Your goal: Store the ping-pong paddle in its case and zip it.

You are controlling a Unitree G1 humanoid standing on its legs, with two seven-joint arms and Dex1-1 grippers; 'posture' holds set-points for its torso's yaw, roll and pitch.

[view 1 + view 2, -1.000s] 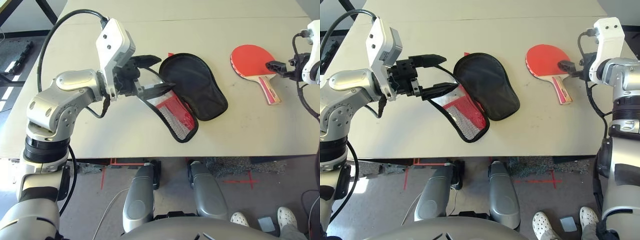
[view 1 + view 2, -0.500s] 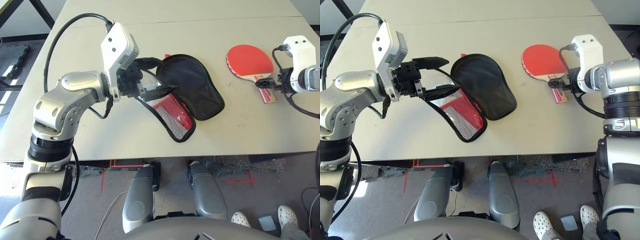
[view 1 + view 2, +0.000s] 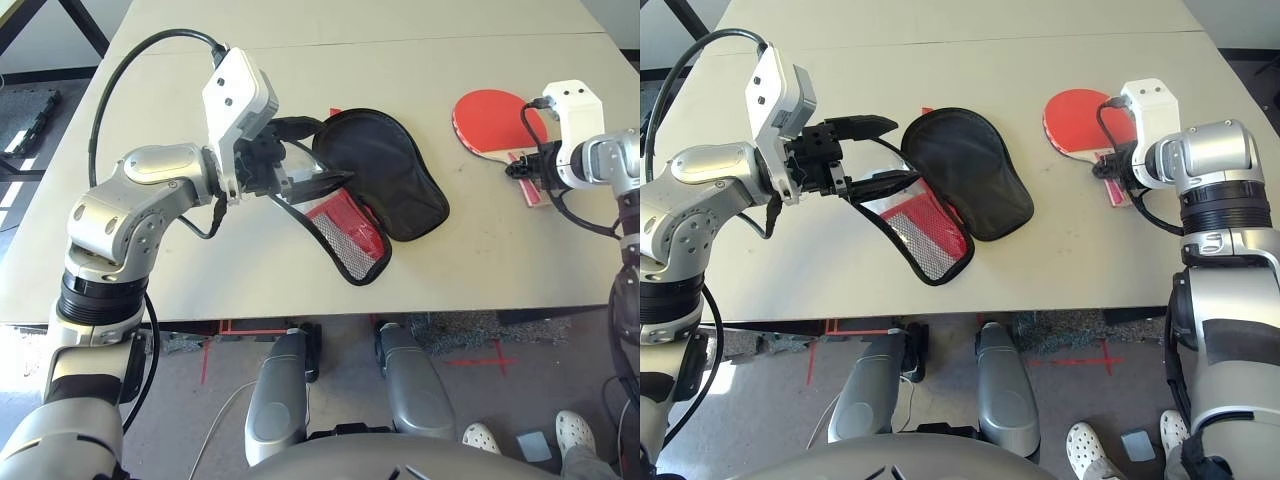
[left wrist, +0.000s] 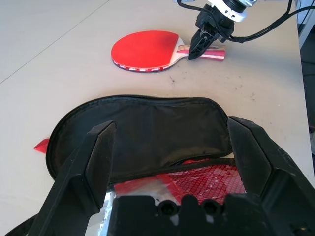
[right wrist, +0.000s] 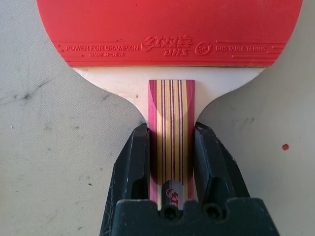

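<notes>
Fingers of your right gripper [image 5: 171, 162] have come down either side of the ping-pong paddle [image 3: 497, 121] handle and now clamp it, where half a second ago they only hovered beside it. That paddle lies flat on the table [image 3: 480, 255], well apart from the case [image 3: 375, 185], so you look ready to lift. Your left gripper [image 3: 868, 155] has its fingers spread, the lower one lying over the red mesh flap [image 3: 345, 225] to keep the black-lined case open.
</notes>
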